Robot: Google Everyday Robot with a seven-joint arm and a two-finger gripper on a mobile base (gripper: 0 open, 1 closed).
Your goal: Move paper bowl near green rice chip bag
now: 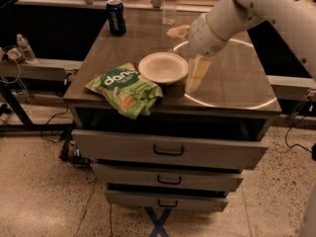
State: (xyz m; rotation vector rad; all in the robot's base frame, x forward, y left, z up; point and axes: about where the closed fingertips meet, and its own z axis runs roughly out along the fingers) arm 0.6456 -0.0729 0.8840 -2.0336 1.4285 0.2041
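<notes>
Dim room under warm light. Grey cabinet [232, 83] at the centre, with three drawers [168, 150] and dark handles down its front. Bright ring of reflected light [232, 107] on its top toward 3 o'clock. Pale speckled floor [44, 191] from 6 round to 9 o'clock, black cables [54, 126] trailing at 9. Dark bench [59, 4] along 12 o'clock. Gripper [180, 61] spread wide over the cabinet top, at 1 o'clock of centre.

Green rice chip bag [126, 88] reads "dang" (white); claw [181, 61] beside paper bowl [163, 68].
</notes>
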